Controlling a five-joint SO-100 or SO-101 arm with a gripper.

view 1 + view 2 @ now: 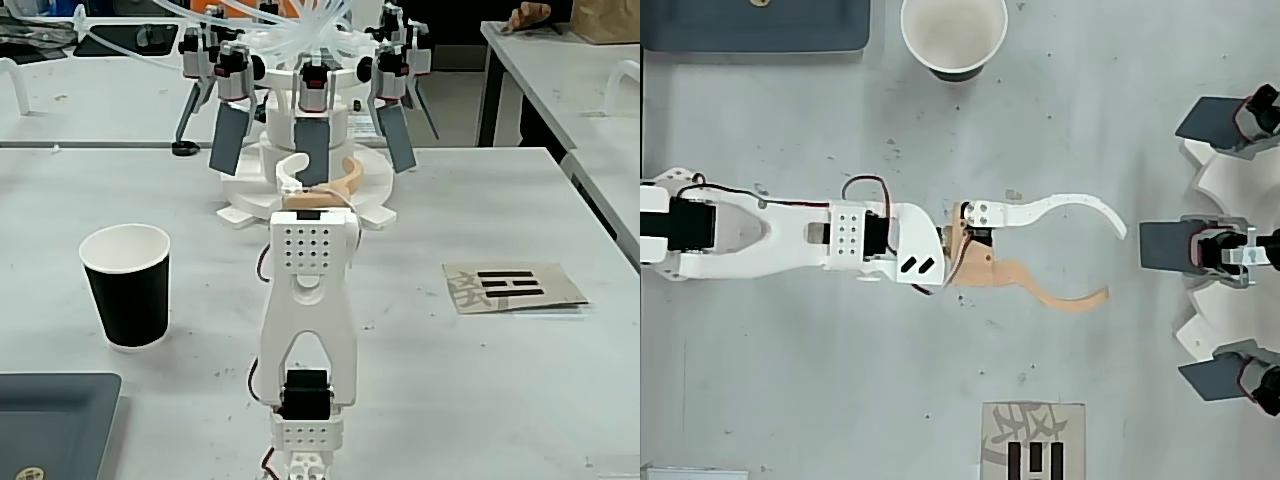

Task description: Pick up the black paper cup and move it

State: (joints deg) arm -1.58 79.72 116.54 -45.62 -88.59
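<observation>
The black paper cup (125,290) stands upright on the white table, left of the arm in the fixed view, and its white inside holds nothing. From overhead the cup (953,30) sits at the top edge, well to the side of the arm. My gripper (322,165) points away along the table's middle with nothing between its fingers. Its white finger (1080,205) and tan finger (1060,295) are spread wide, so the gripper (1114,262) is open and well apart from the cup.
A white rig with several motors and grey paddles (310,100) stands just beyond the fingertips, at the right edge overhead (1215,245). A dark tray (55,420) lies near the cup. A paper card with black bars (510,287) lies right of the arm.
</observation>
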